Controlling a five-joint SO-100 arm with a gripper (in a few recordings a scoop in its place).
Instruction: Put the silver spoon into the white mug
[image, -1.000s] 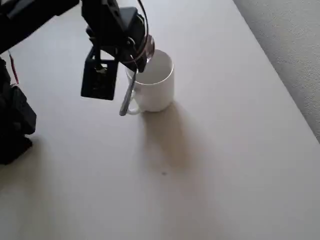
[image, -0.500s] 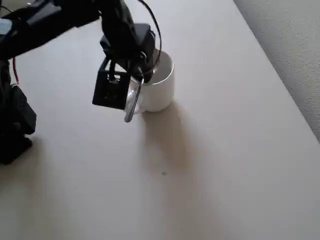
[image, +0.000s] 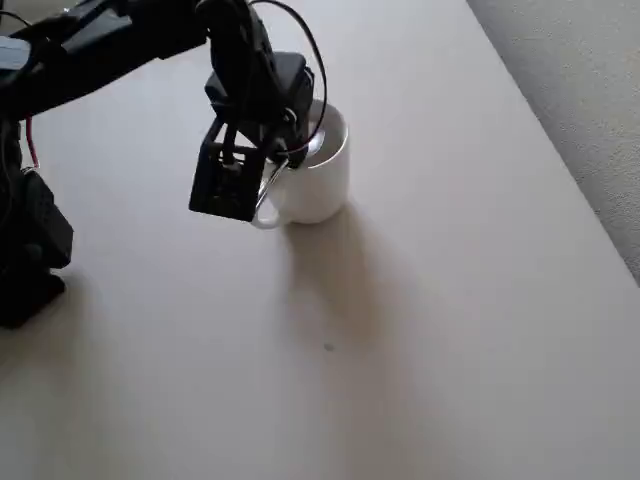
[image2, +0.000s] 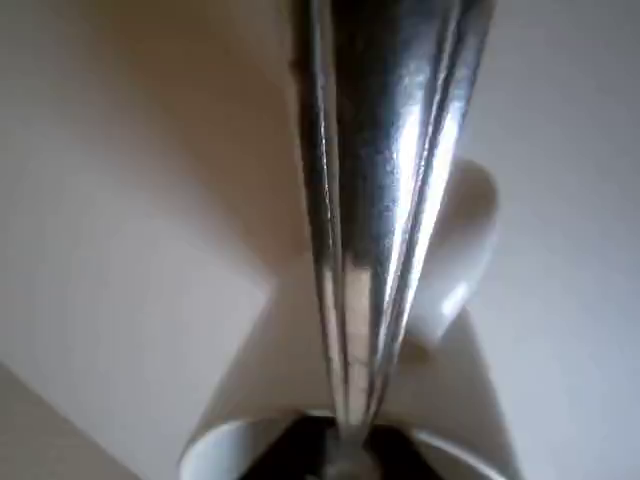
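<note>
A plain white shiny mug (image: 318, 180) with a round shape and one curved loop handle stands upright on a flat, pale beige table (image: 420, 330). In the overhead view its handle sticks out at the lower left side. The mug's soft grey shadow falls on the table toward the bottom of the picture.

The black robot arm (image: 110, 40) reaches in from the left, and its black two-finger gripper (image: 290, 150) hangs over the left part of the mug's open top. The gripper is clamped on a small shiny silver metal spoon (image: 272, 180). Part of the spoon shows as a thin grey line that slants down past the mug's left rim, near the handle. A bright shiny bit sits just inside the mug's mouth, under the gripper. I cannot tell how deep the spoon goes into the mug, because the gripper hides it.

In the wrist view the spoon (image2: 375, 200) is very close and big, running from the top down the middle. Behind it the white mug (image2: 300, 390) looks blurry, with its loop handle on the right.
</note>
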